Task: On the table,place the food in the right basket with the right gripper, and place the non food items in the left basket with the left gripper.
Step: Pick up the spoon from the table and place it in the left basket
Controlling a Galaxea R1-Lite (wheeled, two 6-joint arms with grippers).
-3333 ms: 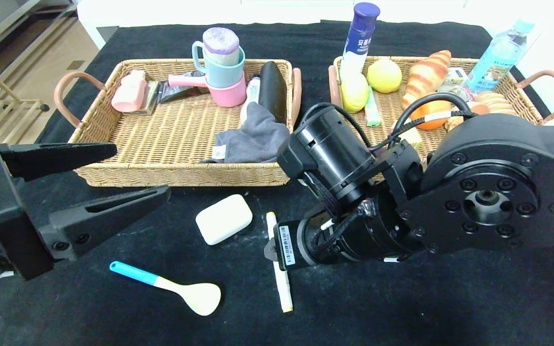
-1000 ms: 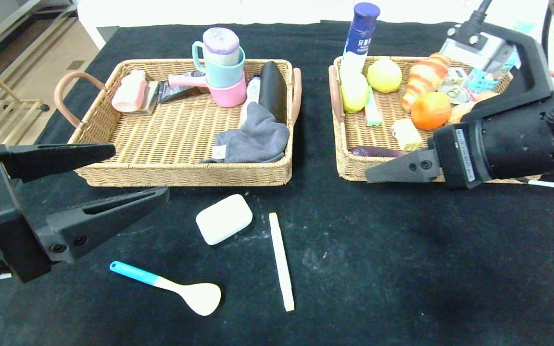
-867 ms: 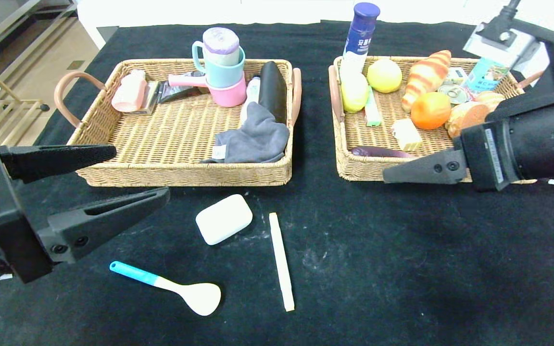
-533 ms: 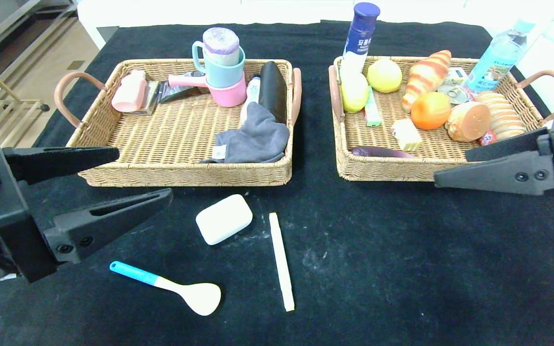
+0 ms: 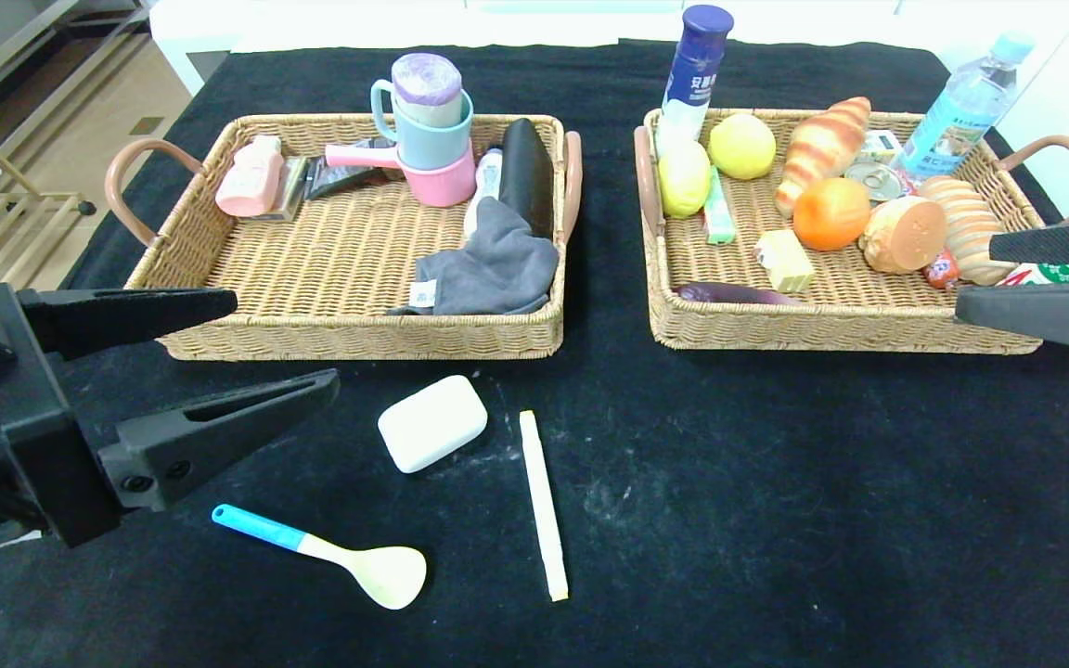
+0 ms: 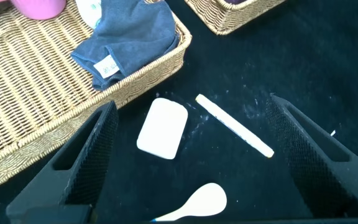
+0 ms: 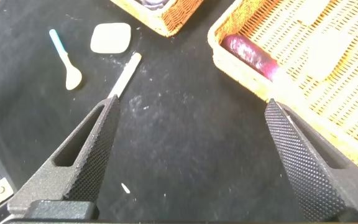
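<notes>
On the black table [image 5: 776, 520] before the baskets: white soap bar [image 5: 431, 423], cream stick [image 5: 543, 504], blue-handled spoon [image 5: 330, 557]. Left gripper [image 5: 256, 348] and right gripper [image 5: 989, 278] spread wide, holding nothing.

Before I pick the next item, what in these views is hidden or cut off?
- Right gripper: head view, body cut by the frame edge; only the open finger ends show.
- White-and-green packet: head view, mostly hidden between the right gripper's fingers.
- Grey cloth: head view, covers the lower end of a white bottle in the left basket.
- Spoon: left wrist view, handle cut by the frame edge.
- Purple item: head view, partly behind the right basket wall.
</notes>
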